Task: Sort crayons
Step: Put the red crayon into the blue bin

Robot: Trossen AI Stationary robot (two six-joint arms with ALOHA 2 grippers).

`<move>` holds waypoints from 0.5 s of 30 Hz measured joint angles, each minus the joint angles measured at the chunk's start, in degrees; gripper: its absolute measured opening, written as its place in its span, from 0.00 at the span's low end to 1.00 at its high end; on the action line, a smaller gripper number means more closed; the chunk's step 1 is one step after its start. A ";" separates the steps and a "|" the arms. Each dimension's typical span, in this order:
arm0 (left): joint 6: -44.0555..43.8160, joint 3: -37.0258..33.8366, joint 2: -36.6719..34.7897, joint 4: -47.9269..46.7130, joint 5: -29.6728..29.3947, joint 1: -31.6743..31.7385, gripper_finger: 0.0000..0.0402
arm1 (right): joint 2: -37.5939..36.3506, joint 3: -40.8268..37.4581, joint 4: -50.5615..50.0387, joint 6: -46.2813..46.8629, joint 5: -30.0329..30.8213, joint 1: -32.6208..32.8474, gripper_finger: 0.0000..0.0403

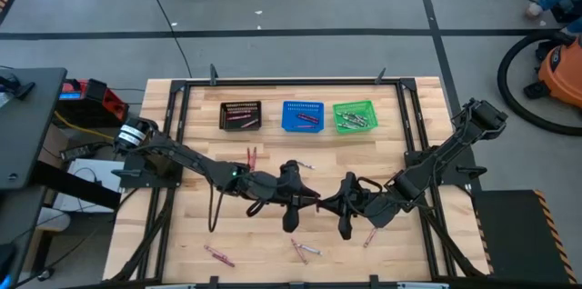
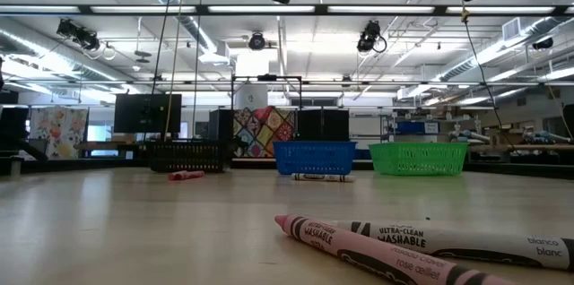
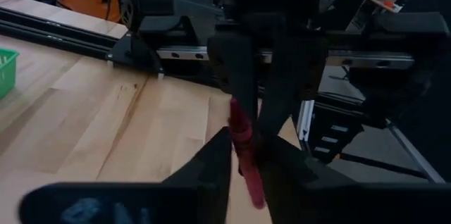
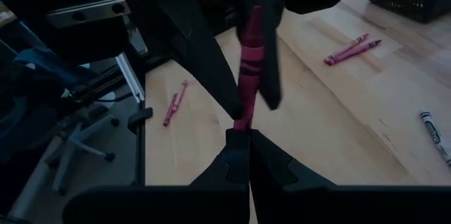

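A pink-red crayon [image 4: 248, 55] hangs in the air over the middle of the table, between my two grippers, which face each other. My right gripper [image 4: 239, 138] comes from the table's right and is shut on one end of it. My left gripper [image 3: 246, 145] comes from the left, and its fingers have closed in on the other end. In the high view the two grippers, left [image 1: 293, 200] and right [image 1: 347, 205], nearly meet. More crayons lie flat on the wood: a red pair [image 1: 252, 156], one [image 1: 218, 255] and another [image 1: 305, 250] near the front. My left gripper has the crayon's end [image 3: 240, 139] between its two fingers, one on either side. The fingers come nearly level from the table's left and lie along the crayon, which runs on back between them. The crayon is clear of the table. My right gripper pinches the crayon's other end [image 4: 244, 121] between its two fingertips. The fingers slant slightly down from the table's right and lie along the crayon. The crayon sticks out ahead of them toward my left gripper, lifted clear of the table.
Along the far edge stand a black basket [image 1: 241, 114], a blue basket [image 1: 302, 115] and a green basket [image 1: 355, 115], each with crayons inside. A pink crayon [image 2: 359, 247] and a white one [image 2: 466, 240] lie close to the low camera. Black frame rails border the table.
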 joint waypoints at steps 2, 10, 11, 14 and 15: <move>0.72 0.02 0.00 -0.01 0.09 -0.04 0.12 | 0.01 0.00 -0.12 -0.03 0.00 0.00 0.02; 1.58 0.02 0.00 -1.76 -0.32 0.04 0.07 | 0.03 0.00 0.12 -0.01 -3.19 0.04 0.02; 1.60 0.02 0.00 -2.10 -0.32 0.04 0.09 | 0.03 0.00 0.12 -0.01 -3.19 0.04 0.02; 1.60 0.02 0.00 -4.32 -0.17 0.08 0.11 | 0.03 0.00 0.09 -0.01 -3.17 0.06 0.02; 1.65 0.02 -0.02 -5.45 -0.17 0.11 0.11 | 0.03 0.00 0.10 -0.01 -3.17 0.12 0.02</move>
